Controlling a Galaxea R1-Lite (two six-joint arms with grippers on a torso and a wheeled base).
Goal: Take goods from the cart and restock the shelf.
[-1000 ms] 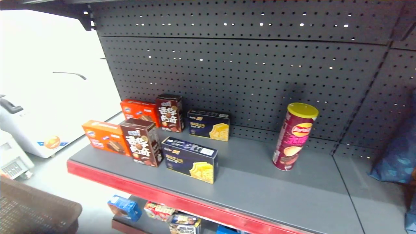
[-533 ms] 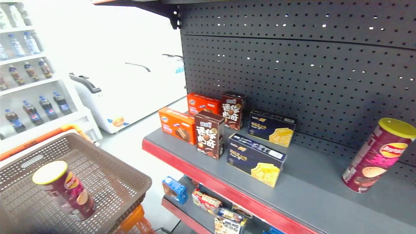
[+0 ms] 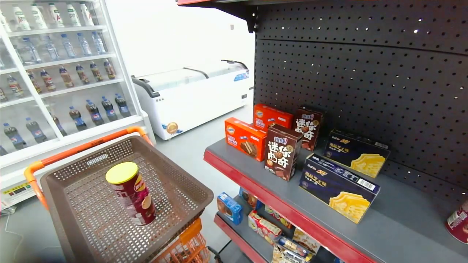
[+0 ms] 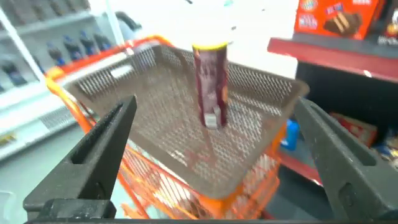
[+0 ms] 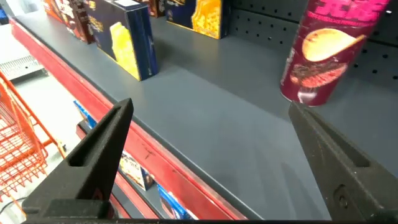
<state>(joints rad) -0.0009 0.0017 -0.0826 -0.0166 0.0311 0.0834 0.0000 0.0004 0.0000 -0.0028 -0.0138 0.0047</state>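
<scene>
Step in hand: the chip can (image 3: 131,193) in the cart is judged to be the next thing to be fetched, most likely by the left gripper (image 4: 214,109).
Task's thing: the can is seen standing on the perforated floor of the brown basket (image 3: 87,159), about mid-basket and apart from every wall. The basket is carried on the orange cart (image 3: 83,147), left of the shelf (image 3: 402,226).
Long axis: the can's long axis is held vertical, with the yellow lid pointed up and the base flat on the mesh.
Left gripper: the jaws are spread wide and nothing is held. The can is framed between them but farther off, and it is not touched.
Right gripper: the right gripper (image 5: 211,112) is likewise spread wide and empty, and is hung over bare shelf near a second can (image 5: 323,56) that stands upright at the right.
Doing it well: the can should be approached level, from the side. The jaws should be closed across the middle of the body, below the lid, so that the round wall is gripped square and not tipped. A straight lift is needed to clear the basket rim.
Placing: free shelf is seen between the dark blue boxes (image 3: 338,186) and the second can. The can is best set there upright.
</scene>
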